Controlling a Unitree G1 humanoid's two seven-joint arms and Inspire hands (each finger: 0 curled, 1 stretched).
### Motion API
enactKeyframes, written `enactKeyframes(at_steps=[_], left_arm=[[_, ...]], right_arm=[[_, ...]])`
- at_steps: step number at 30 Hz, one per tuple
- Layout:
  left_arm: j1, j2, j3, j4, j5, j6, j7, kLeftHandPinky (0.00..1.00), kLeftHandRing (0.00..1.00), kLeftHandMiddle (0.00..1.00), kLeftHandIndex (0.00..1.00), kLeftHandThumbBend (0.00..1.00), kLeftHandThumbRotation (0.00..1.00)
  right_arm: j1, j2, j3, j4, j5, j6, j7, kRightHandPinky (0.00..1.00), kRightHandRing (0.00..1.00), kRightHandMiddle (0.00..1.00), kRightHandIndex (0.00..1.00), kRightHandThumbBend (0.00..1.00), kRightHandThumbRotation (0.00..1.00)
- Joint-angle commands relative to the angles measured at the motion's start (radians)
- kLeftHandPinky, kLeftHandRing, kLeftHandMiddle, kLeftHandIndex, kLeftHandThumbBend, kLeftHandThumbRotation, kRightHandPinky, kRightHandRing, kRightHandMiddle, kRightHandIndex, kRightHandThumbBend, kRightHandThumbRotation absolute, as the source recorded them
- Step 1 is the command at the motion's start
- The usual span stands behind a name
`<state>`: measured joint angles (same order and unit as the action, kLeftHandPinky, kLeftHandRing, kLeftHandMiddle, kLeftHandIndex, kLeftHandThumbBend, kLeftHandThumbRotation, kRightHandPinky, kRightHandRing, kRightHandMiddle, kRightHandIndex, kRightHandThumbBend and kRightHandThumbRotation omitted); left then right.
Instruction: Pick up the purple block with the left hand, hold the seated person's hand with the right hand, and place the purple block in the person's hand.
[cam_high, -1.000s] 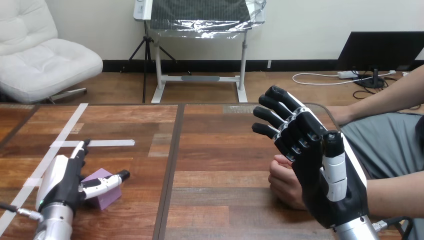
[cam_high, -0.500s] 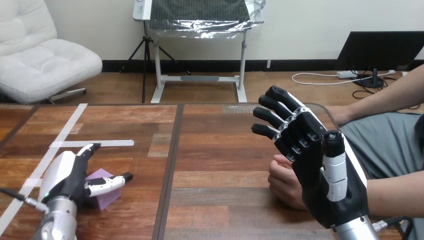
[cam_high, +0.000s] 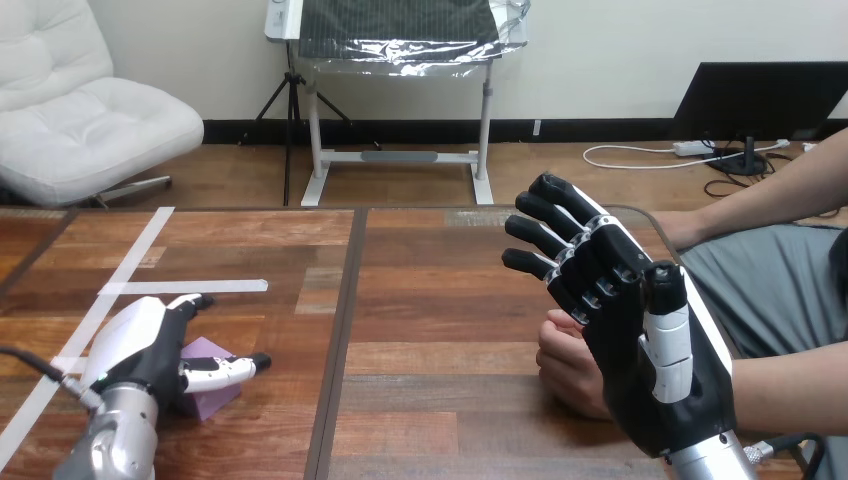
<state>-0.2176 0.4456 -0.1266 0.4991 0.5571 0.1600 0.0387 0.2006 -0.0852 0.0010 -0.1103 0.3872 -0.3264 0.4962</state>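
Over block (cam_high: 212, 398), left hand (cam_high: 140, 345) perhaps lower

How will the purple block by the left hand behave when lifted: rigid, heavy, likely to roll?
The purple block shows flat faces and straight edges, so it is probably rigid. It sits flat on the table, so rolling seems unlikely. It is smaller than the left hand, so likely light.

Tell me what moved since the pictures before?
The left hand rolled farther over the purple block, covering more of it. I cannot tell whether it grips yet. The purple block stayed on the table. The right hand stayed raised, open, by the person's hand.
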Motion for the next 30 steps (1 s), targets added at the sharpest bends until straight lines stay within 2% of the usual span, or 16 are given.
enactKeyframes(at_steps=[1,7,14,30], left_arm=[[-0.013,0.047,-0.031,-0.065,0.041,0.028,-0.023,0.72,0.85,0.86,0.85,0.86,0.42],[-0.006,0.068,-0.055,-0.119,0.080,0.054,-0.056,0.77,0.83,0.84,0.82,0.87,0.41],[-0.007,0.080,-0.085,-0.170,0.135,0.116,-0.100,0.82,0.81,0.81,0.80,0.89,0.39],[-0.002,0.093,-0.128,-0.297,0.242,0.254,-0.201,0.83,0.80,0.80,0.79,0.91,0.32]], right_arm=[[-0.039,0.001,-0.001,-0.048,0.011,-0.002,-0.002,0.81,0.87,0.88,0.87,0.88,0.87],[-0.038,0.002,-0.001,-0.048,0.008,-0.004,-0.003,0.81,0.87,0.88,0.87,0.88,0.86],[-0.039,0.003,-0.002,-0.046,0.010,-0.003,-0.004,0.81,0.87,0.88,0.87,0.89,0.87],[-0.039,0.005,-0.001,-0.047,0.005,-0.007,-0.007,0.81,0.87,0.88,0.87,0.88,0.87]])
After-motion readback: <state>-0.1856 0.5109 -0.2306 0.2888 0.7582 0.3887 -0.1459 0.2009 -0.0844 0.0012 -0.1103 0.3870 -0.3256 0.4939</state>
